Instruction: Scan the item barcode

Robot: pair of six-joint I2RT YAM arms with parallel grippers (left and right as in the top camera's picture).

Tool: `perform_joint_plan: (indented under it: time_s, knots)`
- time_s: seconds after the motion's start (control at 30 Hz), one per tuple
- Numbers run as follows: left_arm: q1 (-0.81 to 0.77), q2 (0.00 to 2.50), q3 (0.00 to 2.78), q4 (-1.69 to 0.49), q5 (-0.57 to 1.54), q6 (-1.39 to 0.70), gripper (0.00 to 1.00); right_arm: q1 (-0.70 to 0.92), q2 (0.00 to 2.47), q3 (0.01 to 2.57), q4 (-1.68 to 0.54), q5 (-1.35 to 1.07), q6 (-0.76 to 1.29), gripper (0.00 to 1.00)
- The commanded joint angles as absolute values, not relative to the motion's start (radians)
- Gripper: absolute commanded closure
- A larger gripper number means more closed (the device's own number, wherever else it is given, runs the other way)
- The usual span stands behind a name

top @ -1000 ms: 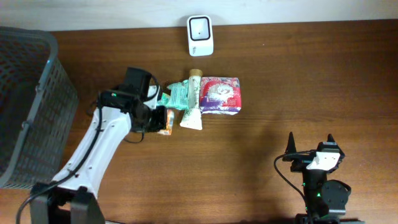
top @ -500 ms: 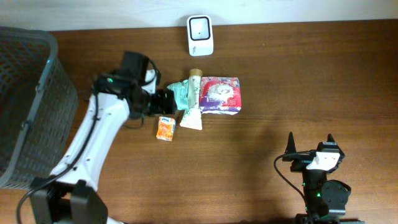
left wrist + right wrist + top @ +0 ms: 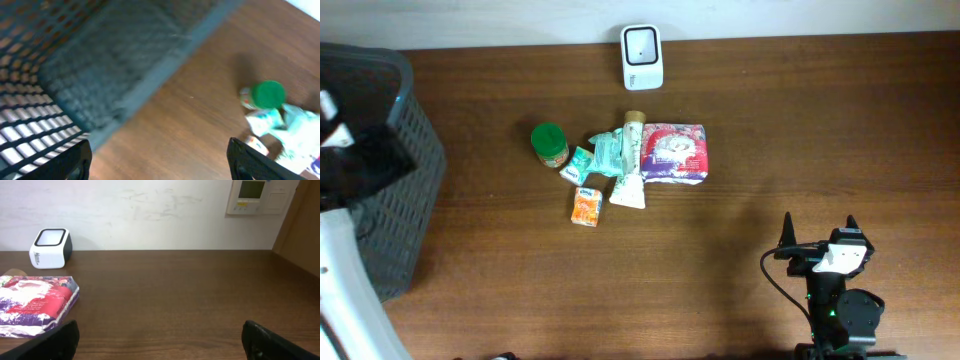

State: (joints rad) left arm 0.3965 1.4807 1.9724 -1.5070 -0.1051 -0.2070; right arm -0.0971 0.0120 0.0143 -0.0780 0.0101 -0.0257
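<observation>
Hanging by the basket [image 3: 415, 190] at far left, the left fingers [image 3: 70, 161] are wide and empty; right fingers [image 3: 57, 339] wide too. Next, probably: grab the green-lid jar [image 3: 549, 142] for the scanner [image 3: 642, 56].

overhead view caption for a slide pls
Grocery items clustered below the white scanner, left arm over the gray basket, right claw idle and open.
</observation>
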Motion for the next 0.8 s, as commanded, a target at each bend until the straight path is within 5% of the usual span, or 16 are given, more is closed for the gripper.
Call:
perform_joint_plan:
  time_s: [0.0,0.23,0.27,0.33,0.63,0.77]
  knots:
    - [0.508,1.467,1.981,-1.509,-0.114,-0.305,0.15,-0.091,0.006,0.006,-0.080,0.012,-0.019,0.01]
    - [0.815,1.467,1.979,-1.620,-0.191,-0.644,0.12,-0.091,0.005,0.006,-0.080,0.012,-0.019,0.01]
    - [0.858,1.467,1.979,-1.631,-0.191,-0.645,0.25,-0.091,0.006,0.006,-0.080,0.012,-0.019,0.01]
    - [0.887,1.467,1.978,-1.626,-0.187,-0.644,0.98,-0.091,0.005,0.006,-0.080,0.012,-0.019,0.01]
    - [0.884,1.753,1.977,-1.663,-0.178,-0.634,1.00,-0.091,0.006,0.006,-0.080,0.012,-0.019,0.01]
    - [0.879,1.765,1.977,-1.689,0.049,-0.585,1.00,-0.091,0.005,0.006,-0.080,0.012,-0.019,0.01]
